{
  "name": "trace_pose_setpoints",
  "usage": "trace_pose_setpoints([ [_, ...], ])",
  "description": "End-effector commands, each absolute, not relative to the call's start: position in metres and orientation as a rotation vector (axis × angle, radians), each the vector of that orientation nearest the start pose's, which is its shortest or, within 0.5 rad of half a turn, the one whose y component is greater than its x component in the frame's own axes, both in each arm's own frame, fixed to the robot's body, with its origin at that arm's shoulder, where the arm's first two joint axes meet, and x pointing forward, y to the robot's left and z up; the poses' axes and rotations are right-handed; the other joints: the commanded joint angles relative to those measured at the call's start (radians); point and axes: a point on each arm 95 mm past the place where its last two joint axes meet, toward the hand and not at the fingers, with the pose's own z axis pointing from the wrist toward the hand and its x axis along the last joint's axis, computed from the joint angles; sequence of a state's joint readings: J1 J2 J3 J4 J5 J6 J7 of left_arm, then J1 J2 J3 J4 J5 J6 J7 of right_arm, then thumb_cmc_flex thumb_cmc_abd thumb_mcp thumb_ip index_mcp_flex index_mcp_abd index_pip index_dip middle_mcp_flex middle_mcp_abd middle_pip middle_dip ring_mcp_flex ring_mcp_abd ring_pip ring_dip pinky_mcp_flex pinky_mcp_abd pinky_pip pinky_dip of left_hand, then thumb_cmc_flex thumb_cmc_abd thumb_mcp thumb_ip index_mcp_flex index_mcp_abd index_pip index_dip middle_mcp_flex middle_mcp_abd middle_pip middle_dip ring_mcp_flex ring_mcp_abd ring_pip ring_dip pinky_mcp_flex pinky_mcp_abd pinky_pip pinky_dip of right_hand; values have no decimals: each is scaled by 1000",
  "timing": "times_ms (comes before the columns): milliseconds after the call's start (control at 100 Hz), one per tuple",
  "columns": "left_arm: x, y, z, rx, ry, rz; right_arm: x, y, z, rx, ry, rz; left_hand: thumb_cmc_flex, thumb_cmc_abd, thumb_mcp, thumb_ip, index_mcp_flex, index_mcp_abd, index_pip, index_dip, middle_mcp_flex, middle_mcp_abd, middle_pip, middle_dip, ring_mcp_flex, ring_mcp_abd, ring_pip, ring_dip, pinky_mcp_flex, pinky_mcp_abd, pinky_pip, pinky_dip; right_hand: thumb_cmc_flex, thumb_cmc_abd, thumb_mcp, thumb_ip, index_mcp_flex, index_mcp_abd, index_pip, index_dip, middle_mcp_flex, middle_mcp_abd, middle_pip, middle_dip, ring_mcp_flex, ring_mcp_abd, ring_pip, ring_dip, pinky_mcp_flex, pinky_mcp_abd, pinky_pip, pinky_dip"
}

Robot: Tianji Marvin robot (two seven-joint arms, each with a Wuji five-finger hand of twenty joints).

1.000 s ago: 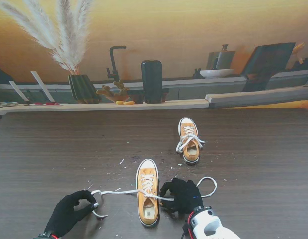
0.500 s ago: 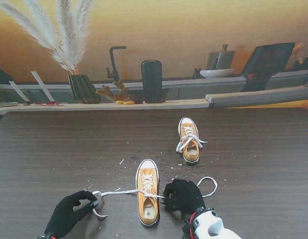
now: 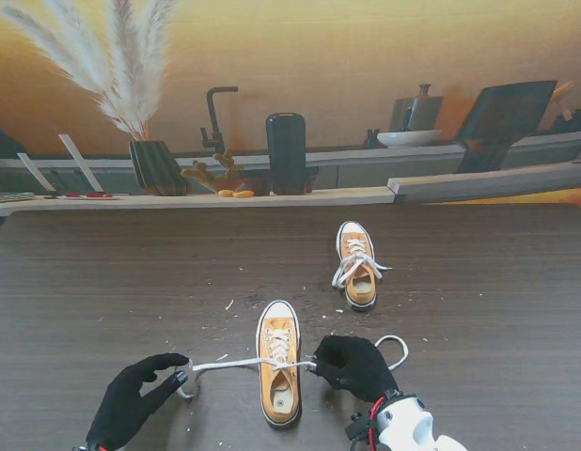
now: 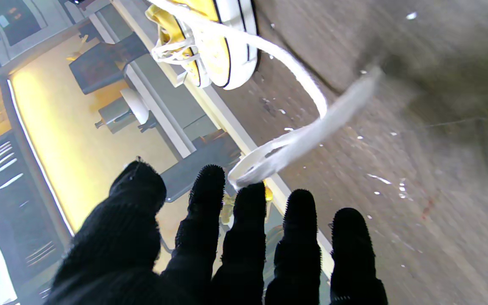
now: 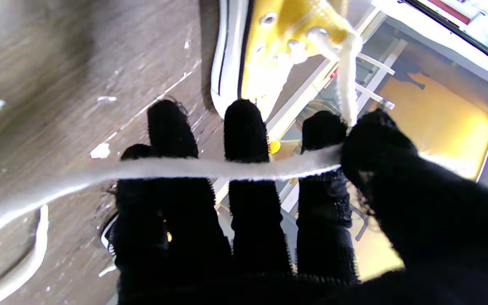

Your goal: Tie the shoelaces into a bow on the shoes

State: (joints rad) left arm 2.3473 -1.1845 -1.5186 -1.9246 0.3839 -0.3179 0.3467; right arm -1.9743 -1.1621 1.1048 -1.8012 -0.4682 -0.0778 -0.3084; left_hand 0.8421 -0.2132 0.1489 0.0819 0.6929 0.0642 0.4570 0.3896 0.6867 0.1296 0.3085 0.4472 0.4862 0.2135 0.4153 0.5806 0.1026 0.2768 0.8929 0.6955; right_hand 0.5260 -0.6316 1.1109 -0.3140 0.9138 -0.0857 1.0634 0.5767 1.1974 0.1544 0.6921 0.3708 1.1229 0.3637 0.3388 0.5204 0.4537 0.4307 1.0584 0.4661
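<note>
Pinching lace [image 5: 235, 167] right of shoe [image 3: 277, 373]: right hand [image 3: 352, 365]; left hand [image 3: 131, 402] spread, lace at its fingertips

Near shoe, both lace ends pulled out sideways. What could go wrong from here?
1. The left hand has its fingers spread; in the left wrist view the left lace end only touches the fingertips, so it may drop.
2. The right hand pinches the right lace end taut. A harder pull could drag or tip the near shoe, which nothing holds down.
3. No loop is formed yet; a slack lace could lose tension.
</note>
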Motion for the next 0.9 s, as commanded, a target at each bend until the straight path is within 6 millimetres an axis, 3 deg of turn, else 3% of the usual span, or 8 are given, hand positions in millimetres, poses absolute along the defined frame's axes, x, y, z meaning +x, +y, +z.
trace_pose_setpoints([
  [0, 190, 40, -348, -1854, 706, -1978, 254, 75, -367, -2154, -1146, -2260, -42, 38, -34, 18, 8, -45, -17, -21, -14, -1, -12, 4, -20, 1, -8, 9, -11, 0, -5, -6, 40, 16, 5, 20, -16, -10, 56, 16, 80, -19, 30, -8, 84, 79, 30, -65, 14, -41, -40, -51],
  [110, 191, 35, -341, -1832, 691, -2009, 256, 76, -366, -2161, -1044, -2186, -41, 37, -35, 20, 19, -45, -20, -13, -8, 0, -10, 5, -15, 1, -7, 10, -9, 1, -4, -5, 49, 35, -7, 21, -39, 30, 79, 16, 96, -39, 195, 81, 129, 83, 80, -99, 47, -43, -19, -87],
  [190, 191, 33, -337, -1812, 693, -2014, 256, 78, -365, -2166, -934, -2112, -44, 40, -37, 20, 22, -45, -21, -7, -10, 0, -11, 5, -19, 1, -10, 9, -11, 3, -5, -5, 62, 44, -18, 24, -56, 58, 98, 13, 78, -15, 352, 150, 133, 87, 166, -57, 74, -24, 1, -105],
  [300, 191, 31, -333, -1793, 691, -2029, 257, 79, -363, -2160, -870, -2032, -43, 39, -38, 22, 20, -50, -22, 2, -21, 0, -17, 3, -32, 3, -18, 6, -24, -3, -22, -11, 59, 55, -32, 26, -73, 69, 116, 4, 81, -34, 498, 194, 150, 55, 576, 169, 280, 128, 135, -99],
  [390, 192, 28, -330, -1766, 710, -2033, 257, 79, -361, -2155, -888, -2015, -50, 50, -45, 23, 1, -49, -46, -3, -45, 9, -32, -3, -53, -1, -37, 0, -40, -11, -56, -20, 43, 61, -39, 25, -81, 42, 123, -8, 77, -63, 518, 220, 163, -77, 900, 491, 558, 239, 374, -68],
  [470, 194, 24, -328, -1720, 744, -2024, 257, 79, -359, -2144, -933, -2019, -60, 61, -58, 25, -31, -56, -85, -20, -86, 1, -53, -12, -82, -4, -62, -9, -55, -21, -83, -23, 34, 70, -48, 24, -91, 16, 119, -16, 67, -81, 479, 236, 179, -320, 1144, 733, 669, 132, 655, 230],
  [570, 198, 19, -327, -1636, 814, -1993, 258, 81, -356, -2138, -956, -2023, -63, 48, -72, 31, -80, -99, -122, -36, -145, -11, -81, -26, -122, -16, -94, -20, -70, -34, -114, -19, 33, 70, -50, 25, -93, 10, 115, -29, 61, -78, 451, 232, 187, -521, 1285, 841, 713, -18, 860, 341],
  [890, 219, 5, -321, -1496, 815, -1962, 259, 81, -352, -2128, -1023, -1998, -54, -61, -16, 39, -24, -87, 19, 54, -107, -34, -60, -17, -107, -16, -112, -20, -62, -29, -146, 0, 31, 75, -59, 25, -89, 1, 104, -45, 53, -69, 406, 220, 190, -549, 1297, 880, 717, -53, 890, 349],
])
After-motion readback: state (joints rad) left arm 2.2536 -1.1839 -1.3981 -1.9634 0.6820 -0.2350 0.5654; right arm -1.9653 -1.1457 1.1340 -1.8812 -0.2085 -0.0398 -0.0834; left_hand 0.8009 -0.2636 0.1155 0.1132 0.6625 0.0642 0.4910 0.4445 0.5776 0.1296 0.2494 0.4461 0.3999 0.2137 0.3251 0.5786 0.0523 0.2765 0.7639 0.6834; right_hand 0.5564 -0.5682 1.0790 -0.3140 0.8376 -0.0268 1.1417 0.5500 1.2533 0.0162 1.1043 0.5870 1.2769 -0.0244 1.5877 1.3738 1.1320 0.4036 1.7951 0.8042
